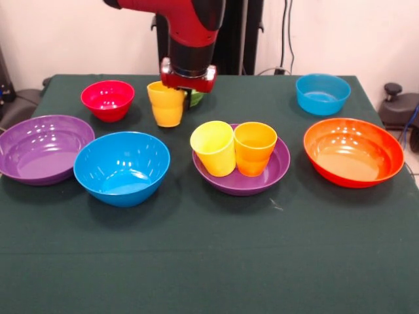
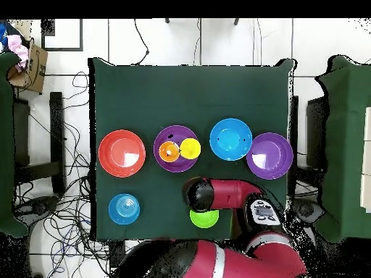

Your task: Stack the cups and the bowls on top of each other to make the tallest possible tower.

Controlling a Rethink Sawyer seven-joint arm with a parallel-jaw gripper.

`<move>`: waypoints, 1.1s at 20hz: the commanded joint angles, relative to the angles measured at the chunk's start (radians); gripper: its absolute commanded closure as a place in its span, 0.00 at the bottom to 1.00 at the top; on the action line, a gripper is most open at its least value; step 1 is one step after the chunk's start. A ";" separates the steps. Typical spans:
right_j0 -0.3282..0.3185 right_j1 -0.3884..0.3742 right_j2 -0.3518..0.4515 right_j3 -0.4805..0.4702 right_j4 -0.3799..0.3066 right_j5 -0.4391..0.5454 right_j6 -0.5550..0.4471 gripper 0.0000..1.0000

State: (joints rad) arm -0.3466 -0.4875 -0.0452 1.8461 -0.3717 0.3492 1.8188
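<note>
My gripper hangs low at the back middle of the table, right beside a yellow-orange cup and touching or overlapping its right rim. A light green bowl peeks out behind the gripper and shows in the overhead view. A yellow cup and an orange cup stand side by side in a purple bowl. A red small bowl, a second purple bowl, a large blue bowl, an orange bowl and a small blue bowl stand apart. No tower stands.
The dark green table cloth has open room along its near edge in the front view. In the overhead view my arm covers the red bowl and the cup beside the gripper. Cables lie on the floor around the table.
</note>
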 commanded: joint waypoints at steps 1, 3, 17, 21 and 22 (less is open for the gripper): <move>0.055 -0.083 0.090 0.089 0.060 -0.022 0.157 1.00; 0.066 -0.104 0.092 0.094 0.079 -0.001 0.159 1.00; 0.219 -0.103 0.059 0.063 0.224 0.006 0.243 1.00; 0.263 -0.086 0.047 0.053 0.259 -0.016 0.268 1.00; 0.268 -0.085 0.046 0.053 0.265 -0.018 0.269 1.00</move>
State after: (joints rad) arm -0.1269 -0.6179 -0.0511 1.9154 -0.1745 0.3494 1.8817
